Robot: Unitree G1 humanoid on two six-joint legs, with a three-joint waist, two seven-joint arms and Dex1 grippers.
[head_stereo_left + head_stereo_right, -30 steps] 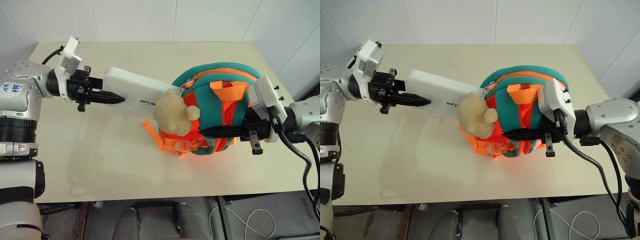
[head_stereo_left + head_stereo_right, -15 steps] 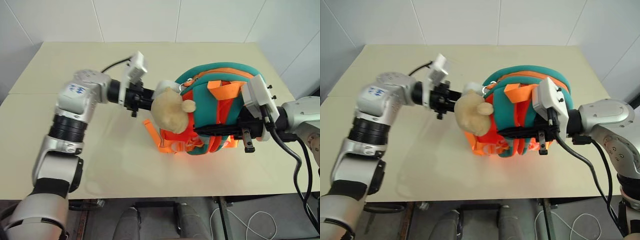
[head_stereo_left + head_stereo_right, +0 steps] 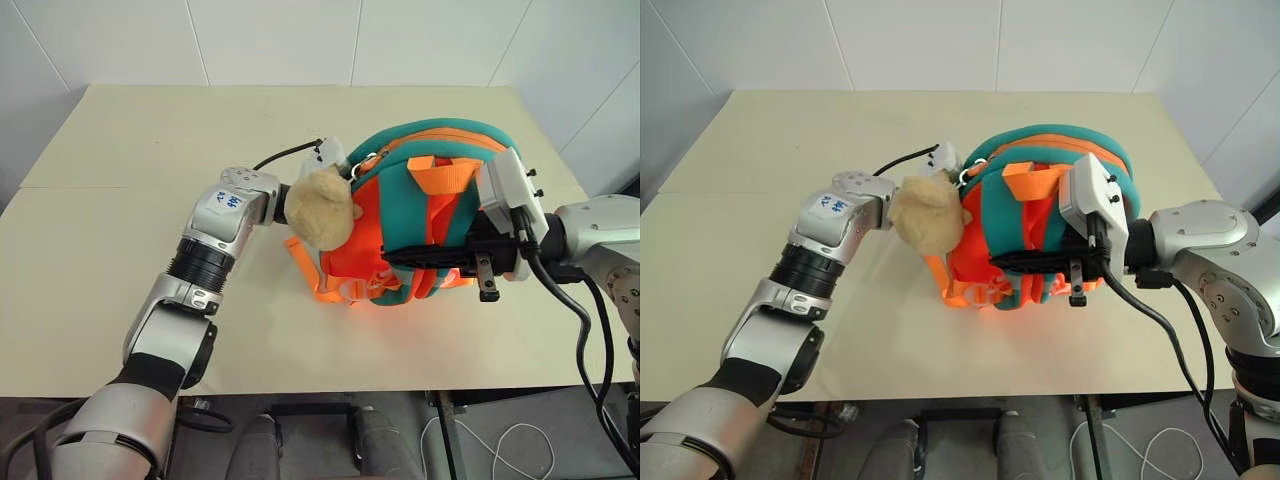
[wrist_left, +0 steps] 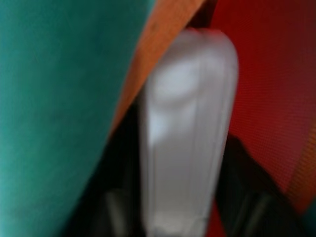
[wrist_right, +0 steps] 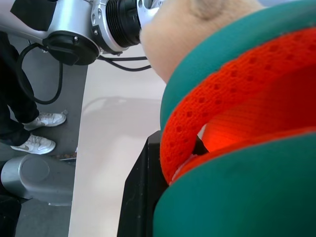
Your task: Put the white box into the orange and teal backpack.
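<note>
White box (image 4: pixel 185 133) is inside the backpack (image 3: pixel 440 200) on the surface (image 3: pixel 150 130), btwn the left fingers (image 4: pixel 247 207); can't tell if they grip. Right fingers (image 3: pixel 400 255) clamp the bag's edge. Risk: w/drawing left could drag the box out or tip the bag.

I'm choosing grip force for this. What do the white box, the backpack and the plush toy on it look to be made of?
White box: seemingly hard plastic, smooth with soft sheen, rounded end.
Orange and teal backpack: soft padded fabric, likely neoprene-like teal trim and orange mesh, weave visible from the right wrist, plus woven webbing straps.
Plush toy: fuzzy tan pile, probably stuffed.
</note>
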